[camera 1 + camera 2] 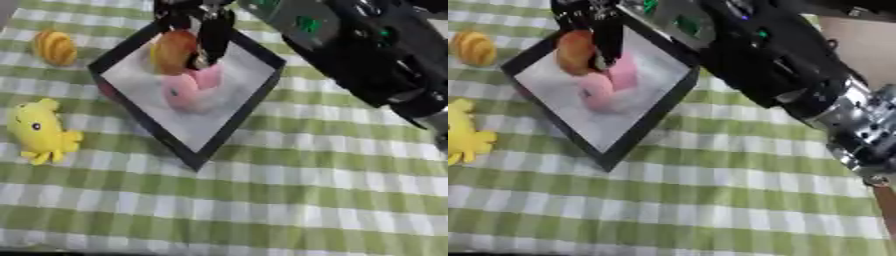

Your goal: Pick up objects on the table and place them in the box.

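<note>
Pinching an orange toy (pixel 172 51) over the box's (pixel 229 125) far corner, the right hand's (pixel 203 22) fingers (pixel 213 42) point down, a pink plush (pixel 188 90) just beneath. Well apart on the checked surface (pixel 289 200) to the box's left wait a yellow plush (pixel 39 132) and an orange-striped piece (pixel 54 47).

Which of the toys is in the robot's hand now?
The orange toy above the box: the right hand has its fingers around it. The pink toy lies inside the box, while the yellow plush and orange striped toy lie on the cloth.
</note>
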